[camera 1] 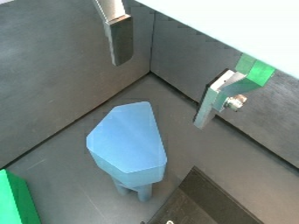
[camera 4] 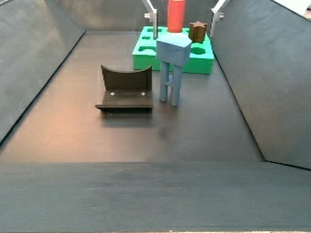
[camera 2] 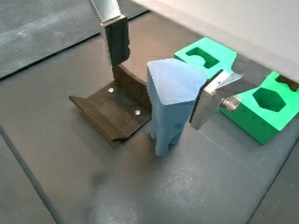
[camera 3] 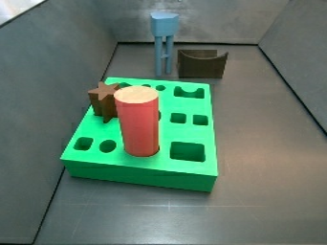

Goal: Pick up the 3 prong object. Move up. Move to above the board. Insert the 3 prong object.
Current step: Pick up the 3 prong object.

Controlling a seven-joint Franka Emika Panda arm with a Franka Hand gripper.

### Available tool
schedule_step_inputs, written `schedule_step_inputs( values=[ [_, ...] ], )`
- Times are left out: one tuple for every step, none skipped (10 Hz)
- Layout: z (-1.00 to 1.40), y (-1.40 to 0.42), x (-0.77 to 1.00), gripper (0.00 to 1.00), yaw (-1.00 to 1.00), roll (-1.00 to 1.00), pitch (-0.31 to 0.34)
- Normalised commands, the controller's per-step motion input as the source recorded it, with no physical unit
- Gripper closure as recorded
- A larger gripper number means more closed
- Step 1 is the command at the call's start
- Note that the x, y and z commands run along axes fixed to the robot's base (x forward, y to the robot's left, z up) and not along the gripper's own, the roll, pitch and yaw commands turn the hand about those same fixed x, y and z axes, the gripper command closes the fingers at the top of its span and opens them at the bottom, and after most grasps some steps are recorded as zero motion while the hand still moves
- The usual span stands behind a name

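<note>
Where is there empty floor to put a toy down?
The wide dark floor in front of the 3 prong object and dark U-shaped block is bare. It is crowded around the board, where the open gripper straddles the 3 prong object.

- The hand (camera 2: 163,77) above the block has flat, brushed silver metal finger plates.
- The tall light-blue plastic three-prong block (camera 2: 169,105) looks smooth and matt.
- The bright green plastic slab (camera 3: 147,129) has a slight sheen.
- The dark grey tabletop (camera 4: 145,127) is matt.

Light blue is being shown by the 3 prong object (camera 4: 172,60), bright green by the board (camera 3: 192,139), red by the cylinder (camera 3: 137,121), silver by the gripper (camera 2: 163,72) above the object.
</note>
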Motion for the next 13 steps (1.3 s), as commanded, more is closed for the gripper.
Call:
schedule_step_inputs(
  values=[
    [0.0, -0.05, 0.11, 0.0, 0.0, 0.0, 0.0],
    [-0.04, -0.19, 0.3, 0.0, -0.05, 0.0, -0.021],
    [-0.1, -0.25, 0.31, 0.0, -0.11, 0.0, -0.09],
    [-0.08, -0.19, 0.32, 0.0, -0.1, -0.01, -0.09],
    [-0.13, -0.2, 0.29, 0.0, -0.11, 0.0, -0.096],
    [-0.11, -0.12, 0.25, 0.0, -0.09, 0.0, -0.063],
    [-0.01, -0.02, 0.08, 0.0, -0.05, 0.0, 0.0],
    [-0.07, -0.03, 0.11, 0.0, -0.09, 0.0, -0.01],
    [-0.06, -0.02, 0.02, 0.0, -0.13, 0.02, 0.0],
    [-0.11, -0.04, 0.04, 0.0, -0.3, 0.02, 0.0],
    [-0.05, -0.01, 0.01, 0.0, -0.37, 0.0, -0.006],
    [-0.06, 0.0, 0.0, 0.0, -0.47, 0.0, -0.014],
    [-0.05, -0.01, 0.0, 0.0, -0.58, 0.01, -0.016]
  ],
)
